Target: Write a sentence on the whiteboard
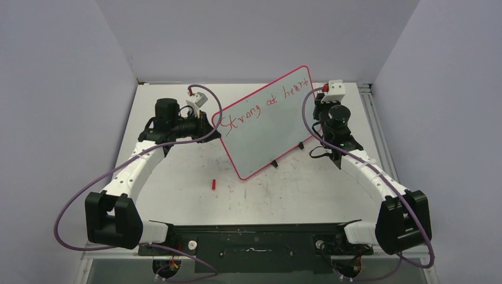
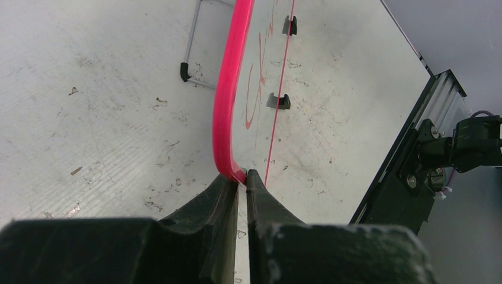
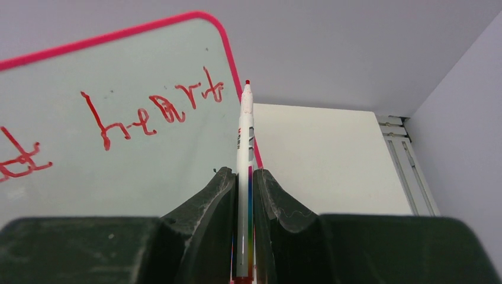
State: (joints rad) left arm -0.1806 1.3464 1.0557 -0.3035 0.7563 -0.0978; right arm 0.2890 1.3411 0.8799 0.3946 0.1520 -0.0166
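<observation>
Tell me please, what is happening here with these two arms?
The left gripper is shut on the pink-rimmed edge of the whiteboard, which stands on the table. The right gripper holds a red-tipped marker, its tip beside the board's corner, just past the last word. The sentence reads "Strong at heart" in red. A small red piece, perhaps the marker's cap, lies on the table in front of the board.

The whiteboard (image 1: 266, 136) is pale white with a hot pink-red rim, lettering (image 1: 248, 109) in red. The marker (image 3: 244, 148) is white with a rainbow stripe and red tip. Small red bit (image 1: 213, 184), white bench (image 1: 177, 171) all grey scuffs, purple cables (image 1: 71, 207).
</observation>
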